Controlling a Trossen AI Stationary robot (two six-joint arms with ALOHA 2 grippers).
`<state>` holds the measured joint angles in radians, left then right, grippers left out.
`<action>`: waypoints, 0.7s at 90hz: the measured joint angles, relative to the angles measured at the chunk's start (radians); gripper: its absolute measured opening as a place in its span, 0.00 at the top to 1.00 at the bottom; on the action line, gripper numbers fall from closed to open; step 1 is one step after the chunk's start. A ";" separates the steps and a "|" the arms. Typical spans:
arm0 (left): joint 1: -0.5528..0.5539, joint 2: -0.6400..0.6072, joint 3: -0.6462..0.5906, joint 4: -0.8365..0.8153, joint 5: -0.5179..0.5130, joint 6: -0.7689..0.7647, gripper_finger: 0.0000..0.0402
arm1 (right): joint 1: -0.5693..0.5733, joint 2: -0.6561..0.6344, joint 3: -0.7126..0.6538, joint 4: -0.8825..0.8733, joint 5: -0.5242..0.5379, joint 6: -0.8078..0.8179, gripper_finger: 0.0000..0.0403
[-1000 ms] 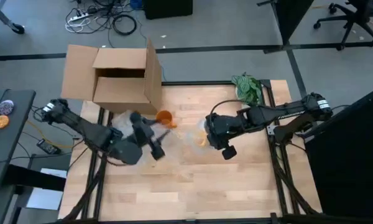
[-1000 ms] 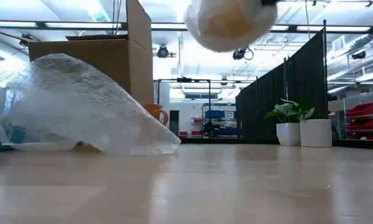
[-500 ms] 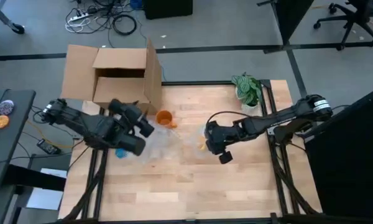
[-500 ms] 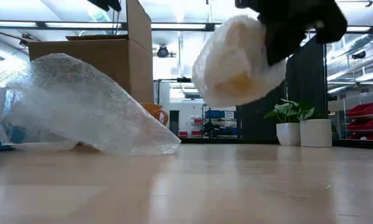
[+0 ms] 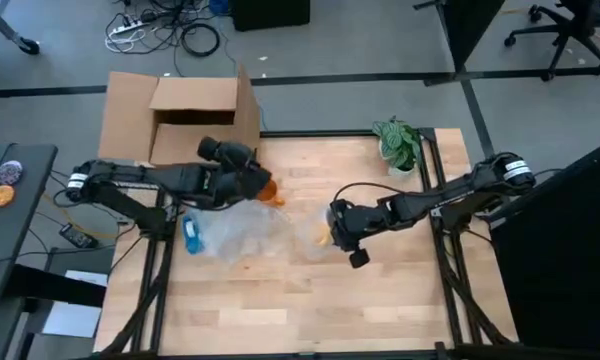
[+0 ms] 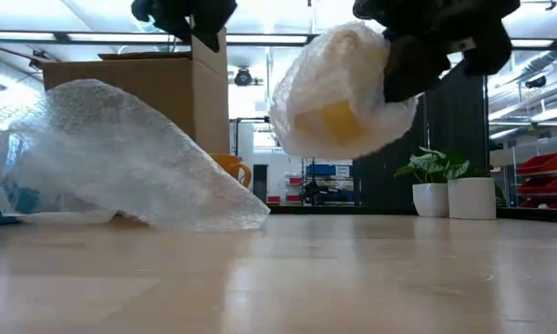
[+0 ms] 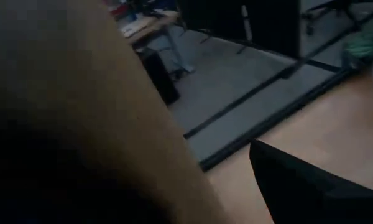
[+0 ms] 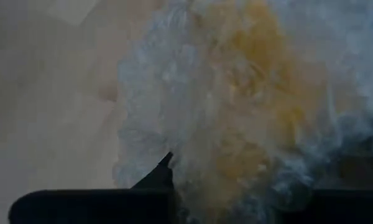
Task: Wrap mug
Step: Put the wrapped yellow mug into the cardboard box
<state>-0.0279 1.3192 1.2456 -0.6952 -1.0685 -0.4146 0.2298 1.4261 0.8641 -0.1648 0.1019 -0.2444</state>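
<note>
A yellow mug wrapped in bubble wrap hangs above the table's middle, and my right gripper is shut on it. The bundle also shows in the high view and fills the right wrist view. An orange mug stands bare on the table beside the cardboard box. My left gripper hovers next to the box's right flap, just above that mug. A loose sheet of bubble wrap lies heaped on the table's left half. My right gripper holds the bundle by its bubble-wrap covering, on the side toward the table's right. Its fingers slant down from the right. The bundle is lifted clear of the table. The wrap hides how many layers are caught.
A blue object lies at the left end of the loose wrap. A potted plant stands at the far right corner. The open box takes up the far left. Bare wood stretches along the near half of the table.
My left gripper has swung over the table's left half toward the far edge and now stands by the box flap over the orange mug, baring the loose wrap and the blue object. My right gripper has come down and slightly toward the near-left, carrying the bundle lower.
</note>
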 joint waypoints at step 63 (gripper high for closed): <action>0.008 0.049 -0.003 0.316 0.292 0.149 1.00 | 0.057 0.000 -0.044 0.057 0.038 0.068 0.91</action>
<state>-0.0196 1.3682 1.2427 -0.3794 -0.7761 -0.2661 0.2871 1.4261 0.8197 -0.1081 0.1398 -0.1761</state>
